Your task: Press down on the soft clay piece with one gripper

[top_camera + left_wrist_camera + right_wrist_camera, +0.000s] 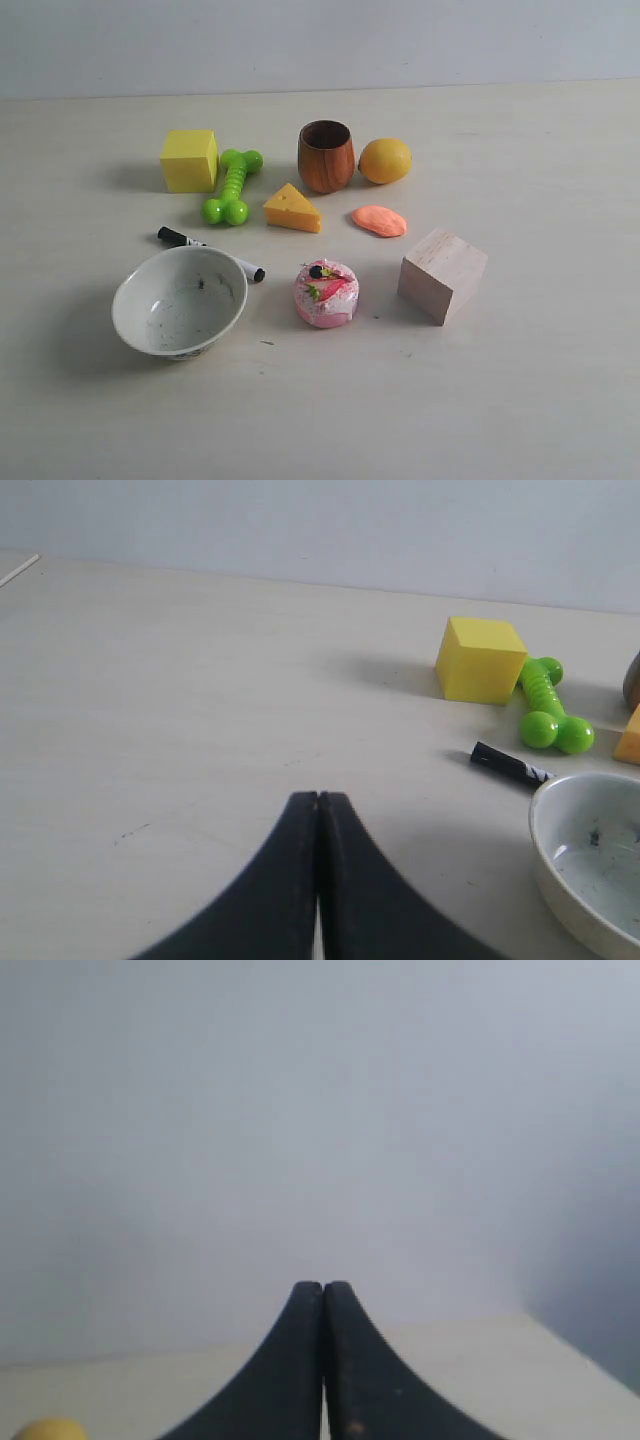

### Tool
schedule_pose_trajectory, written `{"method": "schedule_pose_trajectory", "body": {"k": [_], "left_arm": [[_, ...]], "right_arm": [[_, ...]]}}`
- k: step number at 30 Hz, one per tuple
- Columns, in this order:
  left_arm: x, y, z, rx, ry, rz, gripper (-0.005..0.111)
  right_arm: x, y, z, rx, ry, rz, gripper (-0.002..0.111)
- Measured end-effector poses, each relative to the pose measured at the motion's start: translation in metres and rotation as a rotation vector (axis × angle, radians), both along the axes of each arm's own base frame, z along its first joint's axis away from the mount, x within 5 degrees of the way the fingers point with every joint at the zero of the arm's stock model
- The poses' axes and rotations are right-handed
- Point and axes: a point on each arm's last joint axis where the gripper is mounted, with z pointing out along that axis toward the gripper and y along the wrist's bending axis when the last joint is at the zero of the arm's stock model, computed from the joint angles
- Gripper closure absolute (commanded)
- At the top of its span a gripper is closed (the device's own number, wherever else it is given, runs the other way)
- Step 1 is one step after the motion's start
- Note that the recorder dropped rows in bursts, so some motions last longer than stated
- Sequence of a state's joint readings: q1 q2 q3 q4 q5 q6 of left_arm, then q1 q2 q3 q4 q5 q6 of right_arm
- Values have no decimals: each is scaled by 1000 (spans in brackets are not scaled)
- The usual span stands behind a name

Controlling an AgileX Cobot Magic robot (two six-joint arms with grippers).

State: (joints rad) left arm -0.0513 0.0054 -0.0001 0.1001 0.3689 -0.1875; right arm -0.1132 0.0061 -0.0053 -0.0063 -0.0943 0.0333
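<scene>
The soft clay piece [379,220], a flat salmon-orange oval, lies on the table between the lemon [385,160] and the wooden cube [442,274]. No arm shows in the exterior view. My left gripper [318,798] is shut with nothing in it, over bare table well away from the objects. The right gripper [322,1286] is also shut and empty, facing the pale wall. The clay is out of both wrist views.
Around the clay stand a brown wooden cup [326,155], a cheese wedge [292,209], a pink round cake [326,293], a white bowl [180,301] [590,855], a black-and-white marker [210,252] [510,764], a green dumbbell toy [233,186] [547,704] and a yellow cube [189,159] [480,659].
</scene>
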Motion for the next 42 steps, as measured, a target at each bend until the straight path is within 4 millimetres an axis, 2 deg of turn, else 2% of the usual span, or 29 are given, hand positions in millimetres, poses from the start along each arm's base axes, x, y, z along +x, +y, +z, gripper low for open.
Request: {"method": "schedule_pose_trajectory", "body": {"k": [3,10,15,18,24,30,37,42], "left_arm": [[0,0,0,0,0,0,107],[0,0,0,0,0,0,107],[0,0,0,0,0,0,107],[0,0,0,0,0,0,107],[0,0,0,0,0,0,107],[0,0,0,0,0,0,107],[0,0,0,0,0,0,107],[0,0,0,0,0,0,107]], "right_arm": [[-2,0,8,-10,-88,1,108],[-4,0,15,-14,-176,1,108],[-14,1,34,-30,-404,6,108],[-17,1,47,10,-431,18,108],[-17,2,89,50,-310,25,108],[0,0,137,78,-127,22,108],[33,-1,166,97,188,36,108],[61,13,180,31,322,212,108]]}}
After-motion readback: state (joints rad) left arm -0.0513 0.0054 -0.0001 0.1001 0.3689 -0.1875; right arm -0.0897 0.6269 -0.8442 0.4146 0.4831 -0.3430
